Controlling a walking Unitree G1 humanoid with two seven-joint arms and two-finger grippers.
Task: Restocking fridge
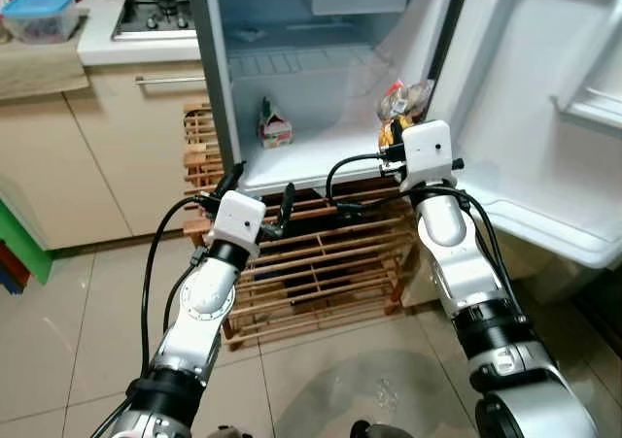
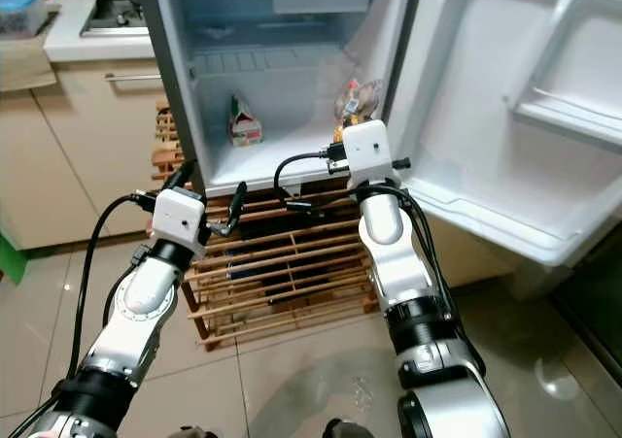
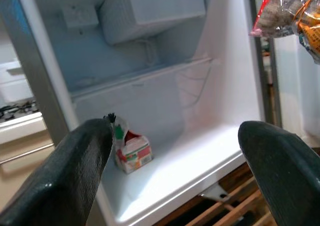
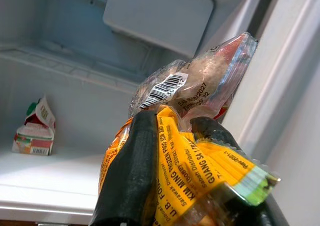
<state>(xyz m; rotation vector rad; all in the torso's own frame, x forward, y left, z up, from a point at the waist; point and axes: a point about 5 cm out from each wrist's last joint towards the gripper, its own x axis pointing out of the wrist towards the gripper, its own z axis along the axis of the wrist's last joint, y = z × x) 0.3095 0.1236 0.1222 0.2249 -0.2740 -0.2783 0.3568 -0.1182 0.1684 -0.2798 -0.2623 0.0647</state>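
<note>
Both silver arms reach forward from the bottom of the head views toward an open fridge (image 1: 321,79). Right end effector (image 4: 175,186) is clenched on a yellow snack packet (image 4: 200,161), its two black fingers (image 4: 132,171) pressing the crinkled wrapper from either side. A clear bag (image 4: 200,80) with a barcode label sticks up past the fingertips, bunched together with the packet. In the head views this bundle (image 1: 400,103) sits just beyond the right wrist, at the right-hand front edge of the fridge's lower shelf (image 1: 321,171), close to the hinge side of the door (image 1: 544,98), which stands swung wide open to the right.

Left end effector (image 1: 260,200) hangs lower and to the left, in front of the fridge's bottom edge and above a wooden slatted rack (image 1: 311,263) that stands under the fridge. Its fingers (image 3: 75,171) are spread well apart, released, with nothing between them.

Inside the fridge, a small carton (image 1: 275,125) with a red and green print stands on the lower shelf toward the back left, well apart from the held bundle. A boxy white compartment (image 3: 150,10) hangs at the top of the interior.

To the left, a tabletop (image 1: 107,40) carries a gas hob (image 1: 154,13) and a blue-lidded box (image 1: 39,16). Beige tiled floor (image 1: 321,380) lies below
</note>
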